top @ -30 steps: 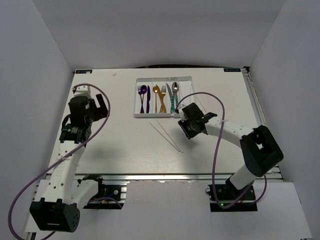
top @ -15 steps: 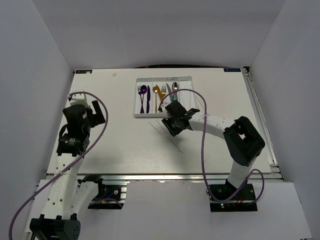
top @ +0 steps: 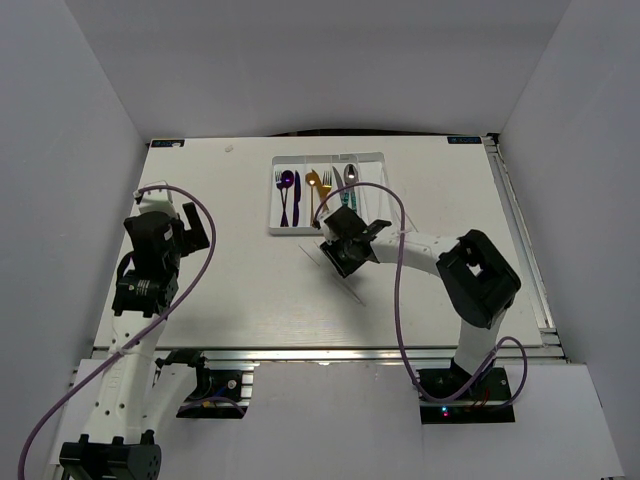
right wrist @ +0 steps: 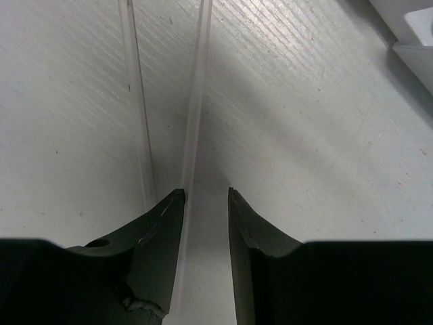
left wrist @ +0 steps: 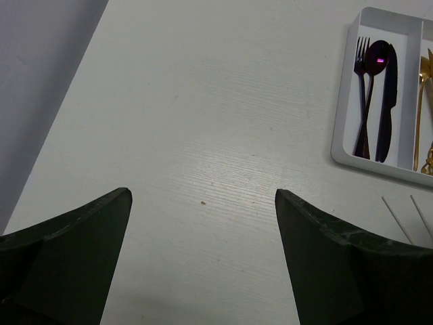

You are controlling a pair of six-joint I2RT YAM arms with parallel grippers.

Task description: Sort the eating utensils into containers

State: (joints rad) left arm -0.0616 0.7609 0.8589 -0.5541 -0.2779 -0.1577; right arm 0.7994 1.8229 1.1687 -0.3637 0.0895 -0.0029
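Two thin white chopsticks [top: 352, 293] lie side by side on the table in front of the white tray [top: 272, 200]. My right gripper [top: 336, 262] is low over them, jaws a little apart. In the right wrist view one chopstick [right wrist: 197, 88] runs between the fingers against the left one, and the other chopstick [right wrist: 139, 115] lies outside it; the gripper [right wrist: 206, 191] is not closed. The tray holds purple utensils [top: 287, 192], gold utensils [top: 318, 192] and two teal-handled pieces [top: 348, 203]. My left gripper [top: 190, 225] is open and empty over bare table [left wrist: 203, 196], left of the tray [left wrist: 340, 145].
White walls enclose the table on three sides. The tray's near corner [right wrist: 416, 40] shows at the upper right of the right wrist view. The chopstick ends [left wrist: 399, 220] show at the right edge of the left wrist view. Purple cables loop over both arms.
My right gripper has swung left from beside the tray's right front corner to over the chopsticks. My left arm has drawn back slightly toward the near left.
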